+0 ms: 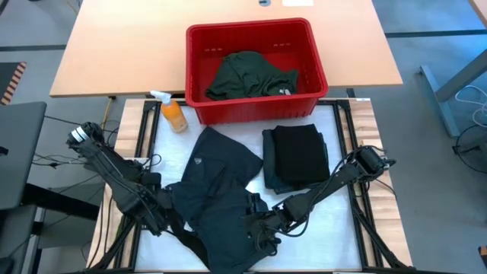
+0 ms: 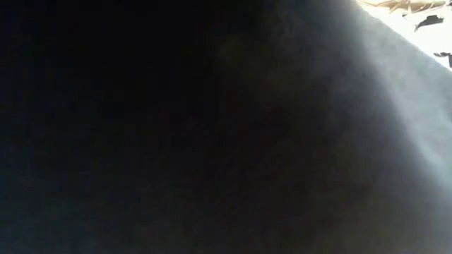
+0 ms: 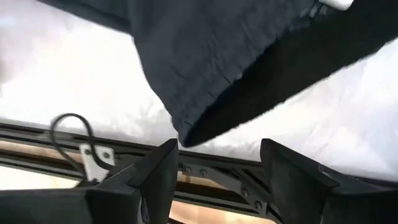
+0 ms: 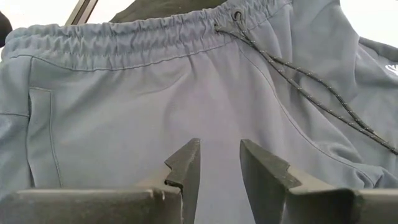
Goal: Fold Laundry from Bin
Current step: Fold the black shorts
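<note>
Left claw (image 3: 214, 168): released, hovering off the shorts (image 1: 217, 194) hem.
Right claw (image 4: 219, 163): parted over the shorts, grasping nothing.
Technique: smoothing flat before folding, working in front of the bin (image 1: 251, 34).

low view blocked by dark cloth (image 2: 176, 141) against the lens; bin (image 1: 251, 34) floor hidden under green garment (image 1: 247, 76)

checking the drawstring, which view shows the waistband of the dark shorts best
The right wrist view: the waistband and drawstring fill it. The high view shows only the whole shorts; left wrist and low views show plain dark cloth.
</note>
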Robot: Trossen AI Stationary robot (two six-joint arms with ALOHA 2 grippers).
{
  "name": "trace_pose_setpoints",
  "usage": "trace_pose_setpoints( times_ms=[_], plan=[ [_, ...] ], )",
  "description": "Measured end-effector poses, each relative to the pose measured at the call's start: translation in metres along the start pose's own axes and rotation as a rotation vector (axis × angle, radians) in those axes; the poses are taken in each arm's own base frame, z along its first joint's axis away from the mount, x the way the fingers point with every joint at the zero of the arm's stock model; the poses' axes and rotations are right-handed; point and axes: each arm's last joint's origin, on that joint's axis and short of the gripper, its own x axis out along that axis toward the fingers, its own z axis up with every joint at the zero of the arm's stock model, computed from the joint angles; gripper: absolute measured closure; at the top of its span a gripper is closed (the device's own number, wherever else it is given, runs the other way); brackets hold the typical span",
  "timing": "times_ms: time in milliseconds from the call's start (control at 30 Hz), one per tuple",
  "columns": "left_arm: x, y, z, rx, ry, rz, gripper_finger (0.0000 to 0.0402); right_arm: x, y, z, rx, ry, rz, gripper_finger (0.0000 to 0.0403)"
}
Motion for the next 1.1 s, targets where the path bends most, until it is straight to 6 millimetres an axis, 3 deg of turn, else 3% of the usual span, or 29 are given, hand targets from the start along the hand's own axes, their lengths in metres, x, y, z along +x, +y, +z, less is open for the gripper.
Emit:
trace_pose_setpoints(
  times_ms=[167,400,767,1100],
  plan=[
    [-0.018,-0.001,0.0,-0.003,-0.07,0.005,0.0184,0.0,0.001,0.0,0.007,0.0,0.002,0.0265],
    [-0.027,-0.005,-0.013,-0.028,-0.067,0.031,0.0184,-0.002,0.005,-0.001,0.008,0.002,0.031,0.0265],
    [-0.03,-0.016,-0.03,-0.06,-0.095,0.036,0.0184,-0.002,0.005,-0.001,0.012,0.002,0.031,0.0265],
    [-0.03,-0.018,-0.034,-0.077,-0.125,0.044,0.0184,-0.002,0.007,-0.001,0.035,0.002,0.035,0.0265]
  ],
)
